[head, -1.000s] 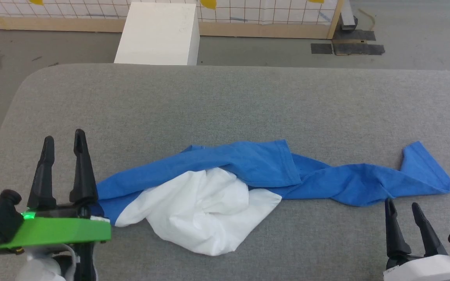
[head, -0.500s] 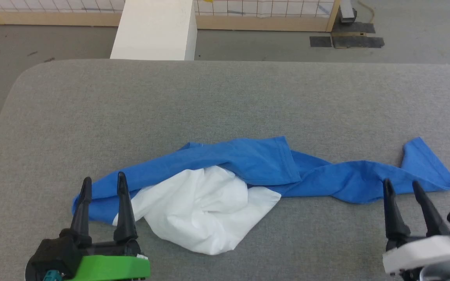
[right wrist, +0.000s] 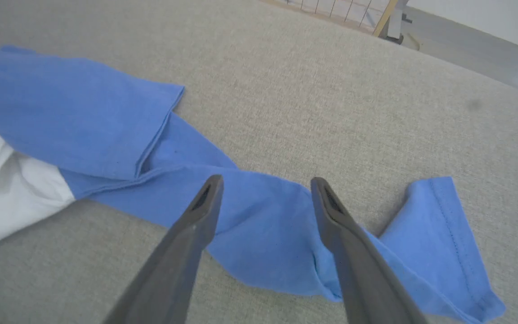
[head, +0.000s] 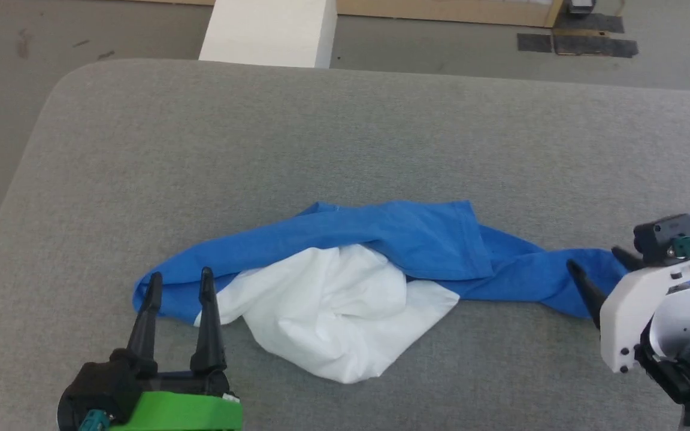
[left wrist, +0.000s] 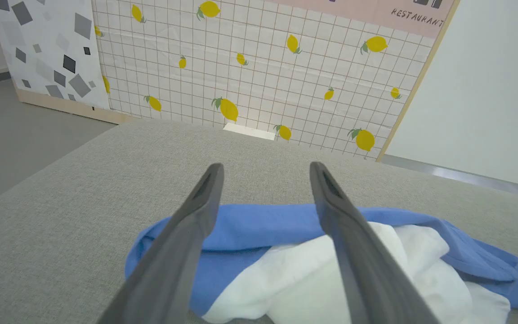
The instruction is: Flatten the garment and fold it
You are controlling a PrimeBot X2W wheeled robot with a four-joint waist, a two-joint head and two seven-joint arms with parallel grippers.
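The garment (head: 333, 305) lies crumpled near the table's front, with its white body bunched in the middle. One blue sleeve (head: 536, 275) trails twisted to the right, and its cuff (right wrist: 448, 234) is folded over. My left gripper (head: 180, 276) is open, and its fingertips reach over the garment's blue left end (left wrist: 263, 225). In its wrist view the left gripper (left wrist: 265, 165) has blue cloth showing between the fingers. My right gripper (head: 592, 257) is open and turned leftward above the twisted sleeve (right wrist: 263, 216). The right gripper (right wrist: 266, 179) holds nothing.
The grey padded table (head: 345, 131) has a rounded far-left corner. A white box (head: 267, 30) stands on the floor just beyond the far edge. Dark tape patches (head: 578, 43) mark the floor at the back right. A lemon-patterned panel (left wrist: 259, 67) stands behind the table.
The head camera has tilted down and shifted. My left gripper moved right, from beside the garment to over its blue left end. My right gripper moved forward and turned left over the sleeve.
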